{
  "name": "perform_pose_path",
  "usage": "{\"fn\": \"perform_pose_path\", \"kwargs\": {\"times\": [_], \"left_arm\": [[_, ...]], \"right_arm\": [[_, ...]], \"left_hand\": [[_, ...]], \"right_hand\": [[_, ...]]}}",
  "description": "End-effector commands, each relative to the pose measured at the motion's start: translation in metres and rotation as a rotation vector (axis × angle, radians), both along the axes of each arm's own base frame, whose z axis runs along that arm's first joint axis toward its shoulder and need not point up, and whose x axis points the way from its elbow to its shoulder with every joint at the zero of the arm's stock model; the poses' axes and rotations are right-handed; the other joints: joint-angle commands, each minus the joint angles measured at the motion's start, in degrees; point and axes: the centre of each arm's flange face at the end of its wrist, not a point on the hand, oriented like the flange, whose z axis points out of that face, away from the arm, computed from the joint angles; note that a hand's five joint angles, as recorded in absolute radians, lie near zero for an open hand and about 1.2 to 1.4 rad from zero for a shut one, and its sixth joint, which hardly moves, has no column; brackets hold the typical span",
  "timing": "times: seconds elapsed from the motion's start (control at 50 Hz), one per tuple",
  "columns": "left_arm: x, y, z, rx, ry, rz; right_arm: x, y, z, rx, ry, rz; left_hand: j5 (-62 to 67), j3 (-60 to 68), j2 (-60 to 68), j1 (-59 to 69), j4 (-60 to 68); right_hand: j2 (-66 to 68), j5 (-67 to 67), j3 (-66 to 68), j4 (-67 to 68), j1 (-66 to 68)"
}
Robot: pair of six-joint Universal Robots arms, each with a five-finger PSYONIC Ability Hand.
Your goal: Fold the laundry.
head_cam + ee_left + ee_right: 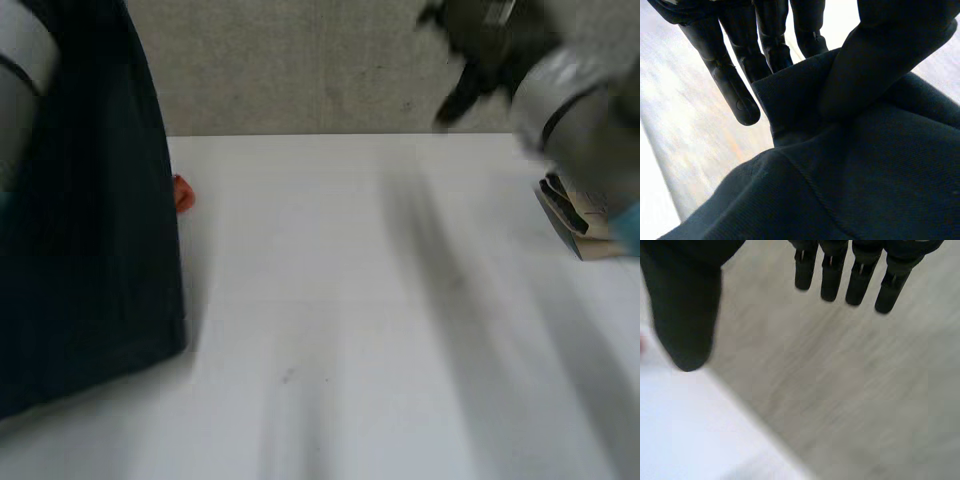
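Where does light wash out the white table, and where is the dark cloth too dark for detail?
Head view: the table is softly lit; the dark cloth is featureless. Left wrist view: glare burns white behind the left hand, yet the cloth's weave shows. Right wrist view: the table glows white against the grey wall.

The left hand [735,95] and right hand [860,280] are matte black, slim-fingered and broad-thumbed; the right arm [585,110] is rounded grey, capped light blue.
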Motion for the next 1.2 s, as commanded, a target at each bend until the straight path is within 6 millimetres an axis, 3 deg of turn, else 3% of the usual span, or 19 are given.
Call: {"fn": "perform_pose_path", "kwargs": {"times": [0.02, 0.2, 0.26, 0.38, 0.56, 0.64, 0.74, 0.8, 0.82, 0.86, 0.88, 0.92, 0.96, 1.02, 1.04, 1.1, 1.12, 1.2], "left_arm": [[-0.012, -0.014, -0.077, 0.123, -0.163, 0.004], [-0.032, 0.008, -0.074, 0.111, -0.173, -0.051], [-0.036, 0.014, -0.075, 0.114, -0.181, -0.063], [-0.039, 0.031, -0.058, 0.078, -0.169, -0.085], [-0.051, 0.049, -0.052, 0.055, -0.204, -0.121], [-0.055, 0.054, -0.051, 0.043, -0.219, -0.132], [-0.057, 0.056, -0.052, 0.04, -0.234, -0.135], [-0.057, 0.056, -0.052, 0.036, -0.238, -0.13], [-0.056, 0.055, -0.052, 0.037, -0.237, -0.127], [-0.055, 0.056, -0.051, 0.037, -0.232, -0.121], [-0.054, 0.057, -0.048, 0.036, -0.225, -0.117], [-0.051, 0.06, -0.043, 0.031, -0.209, -0.107], [-0.048, 0.061, -0.04, 0.028, -0.198, -0.102], [-0.04, 0.063, -0.03, 0.016, -0.176, -0.083], [-0.036, 0.063, -0.026, 0.013, -0.167, -0.074], [-0.027, 0.063, -0.02, 0.022, -0.155, -0.06], [-0.025, 0.064, -0.02, 0.029, -0.153, -0.056], [-0.013, 0.065, -0.03, 0.126, -0.179, -0.047]], "right_arm": [[0.006, 0.006, -0.098, 0.403, -0.064, 0.034], [0.006, -0.007, -0.146, 0.705, -0.225, 0.04], [0.014, -0.002, -0.161, 0.843, -0.306, 0.042], [0.036, 0.017, -0.18, 1.03, -0.388, 0.069], [0.098, 0.063, -0.194, 1.171, -0.465, 0.231], [0.132, 0.096, -0.201, 1.224, -0.474, 0.322], [0.155, 0.133, -0.204, 1.321, -0.495, 0.39], [0.161, 0.142, -0.208, 1.351, -0.519, 0.402], [0.163, 0.142, -0.211, 1.356, -0.53, 0.399], [0.166, 0.137, -0.221, 1.362, -0.573, 0.384], [0.166, 0.129, -0.225, 1.356, -0.6, 0.369], [0.16, 0.116, -0.23, 1.332, -0.61, 0.331], [0.153, 0.105, -0.225, 1.28, -0.597, 0.307], [0.132, 0.077, -0.192, 1.067, -0.525, 0.281], [0.117, 0.061, -0.171, 0.915, -0.453, 0.265], [0.095, 0.044, -0.14, 0.694, -0.313, 0.25], [0.083, 0.038, -0.12, 0.548, -0.201, 0.242], [0.055, 0.031, -0.08, 0.343, -0.022, 0.206]], "left_hand": [[13.01, 11.82, 11.37, 13.98, 11.26], [13.01, 11.82, 11.37, 13.98, 11.26], [13.01, 11.82, 11.37, 13.98, 11.26], [13.01, 11.82, 11.37, 13.98, 11.26], [13.01, 11.82, 11.37, 13.98, 11.26], [13.01, 11.82, 11.37, 13.98, 11.26], [13.01, 11.82, 11.37, 13.98, 11.26], [13.01, 11.82, 11.37, 13.98, 11.26], [13.01, 11.82, 11.37, 13.98, 11.26], [13.01, 11.82, 11.37, 13.98, 11.26], [13.01, 11.82, 11.37, 13.98, 11.26], [13.01, 11.82, 11.37, 13.98, 11.26], [13.01, 11.82, 11.37, 13.98, 11.26], [13.01, 11.82, 11.37, 13.98, 11.26], [13.01, 11.82, 11.37, 13.98, 11.26], [13.01, 11.82, 11.37, 13.98, 11.26], [13.01, 11.82, 11.37, 13.98, 11.26], [13.01, 11.82, 11.37, 13.98, 11.26]], "right_hand": [[-8.41, -7.91, -8.68, -8.81, -8.37], [-4.73, -4.23, -5.0, -5.14, -4.69], [-0.84, -0.34, -1.11, -1.25, -0.8], [-3.03, -2.52, -3.29, -3.43, -2.99], [-0.68, -0.17, -0.94, -1.08, -0.63], [3.84, 4.35, 3.58, 3.44, 3.89], [6.22, 6.73, 5.96, 5.82, 6.26], [8.06, 8.57, 7.8, 7.66, 8.1], [11.4, 11.91, 11.14, 11.0, 11.45], [34.22, 34.73, 33.95, 33.82, 34.26], [60.63, 61.13, 60.36, 60.22, 60.67], [61.59, 62.09, 61.32, 61.19, 61.63], [61.59, 62.09, 61.32, 61.19, 61.63], [61.59, 62.09, 61.32, 61.19, 61.63], [61.59, 62.09, 61.32, 61.19, 61.63], [61.59, 62.09, 61.32, 61.19, 61.63], [61.59, 62.09, 61.32, 61.19, 61.63], [61.59, 62.09, 61.32, 61.19, 61.63]]}}
